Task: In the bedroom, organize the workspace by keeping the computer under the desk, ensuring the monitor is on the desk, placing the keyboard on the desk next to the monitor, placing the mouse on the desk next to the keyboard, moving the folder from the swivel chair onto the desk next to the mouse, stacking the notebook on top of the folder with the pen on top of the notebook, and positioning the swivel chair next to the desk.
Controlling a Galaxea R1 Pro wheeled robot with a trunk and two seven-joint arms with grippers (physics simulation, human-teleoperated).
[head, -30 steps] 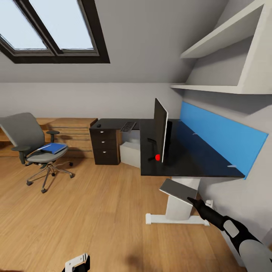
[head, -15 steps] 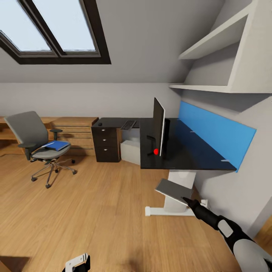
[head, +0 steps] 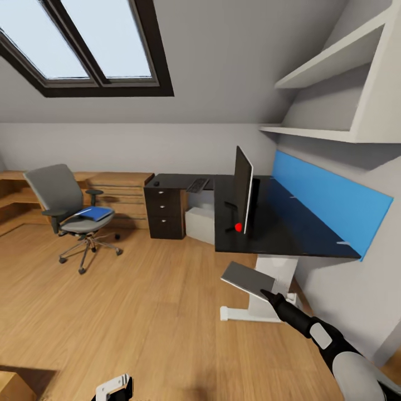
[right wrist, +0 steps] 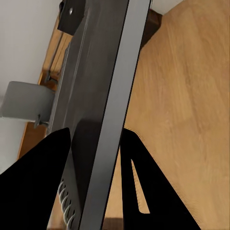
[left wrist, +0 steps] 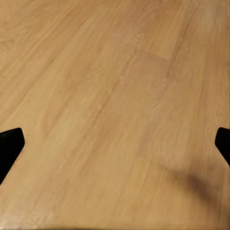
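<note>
the view has swung a little since a moment ago, the swivel chair (head: pixel 72 214) and surface (head: pixel 278 223) sitting further right in the head view.
right pincer (head: pixel 266 293) clenched on the grey notebook (head: pixel 248 280), held low beside the surface; left pincer (left wrist: pixel 115 148) splayed open over bare floor (left wrist: pixel 115 96). monitor (head: pixel 243 189) upright on the surface, blue folder (head: pixel 96 213) on the chair.

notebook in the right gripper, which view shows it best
The head view: the whole grey notebook shows, held tilted by the right gripper in front of the desk. The right wrist view gives its edge and spiral binding between the fingers. The left wrist view faces floor.
</note>
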